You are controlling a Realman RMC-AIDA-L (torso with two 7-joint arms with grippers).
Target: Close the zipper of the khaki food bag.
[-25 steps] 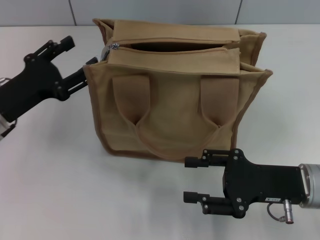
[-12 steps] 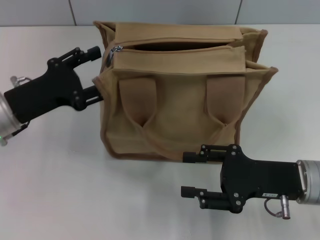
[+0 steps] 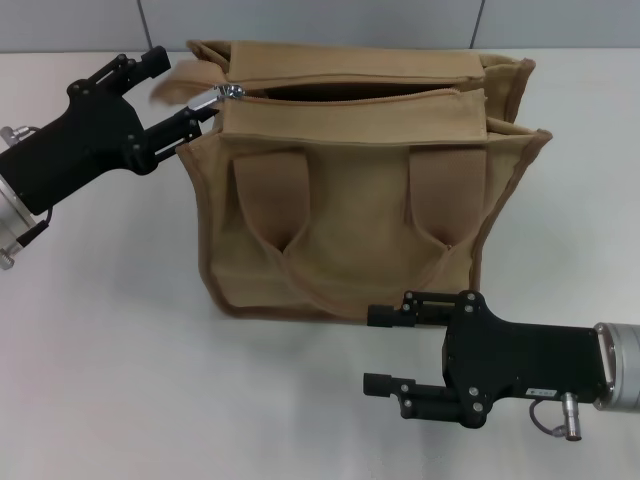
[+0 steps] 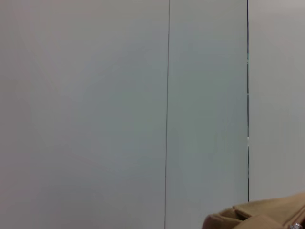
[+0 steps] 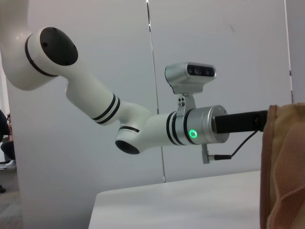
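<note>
The khaki food bag [image 3: 350, 200] stands upright mid-table, its two brown handles hanging down the front. The zipper [image 3: 350, 90] runs along the top and gapes open, with the silver pull [image 3: 230, 91] at its left end. My left gripper [image 3: 182, 88] is at the bag's top left corner, its fingers apart, one on each side of a blurred khaki end flap [image 3: 185, 80], with the pull just off its lower fingertip. My right gripper [image 3: 380, 350] is open and empty, low in front of the bag's right half. A bag corner shows in the left wrist view [image 4: 257, 215].
White table [image 3: 100, 350] all around the bag, with a grey panelled wall [image 3: 320, 20] behind it. The right wrist view shows my left arm [image 5: 143, 129] reaching to the bag's edge [image 5: 286, 167].
My left gripper pushed in against the bag's left side, then rose to its top left corner. The bag shifted slightly right. The zipper pull now sticks out leftwards. My right gripper barely moved.
</note>
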